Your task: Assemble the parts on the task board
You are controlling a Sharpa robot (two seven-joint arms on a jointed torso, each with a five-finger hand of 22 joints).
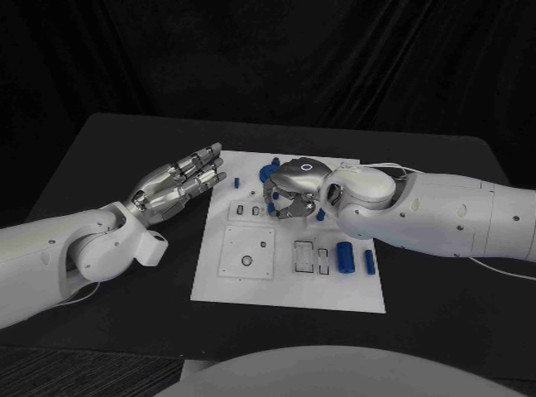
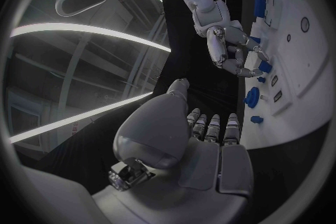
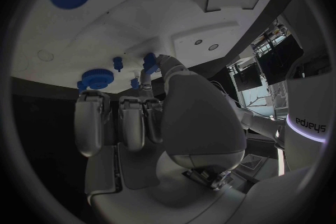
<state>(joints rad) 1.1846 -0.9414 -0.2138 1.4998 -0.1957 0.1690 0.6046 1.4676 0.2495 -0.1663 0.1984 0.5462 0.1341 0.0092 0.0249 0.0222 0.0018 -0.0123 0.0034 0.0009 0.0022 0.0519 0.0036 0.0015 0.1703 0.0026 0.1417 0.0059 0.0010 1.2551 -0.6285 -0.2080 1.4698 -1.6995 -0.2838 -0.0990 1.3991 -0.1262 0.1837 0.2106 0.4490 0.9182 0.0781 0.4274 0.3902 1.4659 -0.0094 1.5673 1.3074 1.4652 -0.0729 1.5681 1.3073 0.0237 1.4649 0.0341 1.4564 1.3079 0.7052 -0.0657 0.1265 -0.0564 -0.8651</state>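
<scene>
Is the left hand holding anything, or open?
Open: the left hand hovers beside the white board with its fingers stretched out and nothing between them.

free: bare black table (image 1: 101,178) left of white task board (image 1: 340,294), near board strip bare | blocked: right silver hand (image 1: 294,190) hangs over far board among small blue parts (image 1: 268,172) | left silver hand (image 1: 179,184) hovers beside board's left edge, fingers straight

Black table (image 1: 113,149) carries the white task board (image 1: 238,289), lying flat at its middle. Dark table surface shows on all sides of the board. A thin white cable (image 1: 513,271) trails over the table right of the board, beside the right arm.
</scene>
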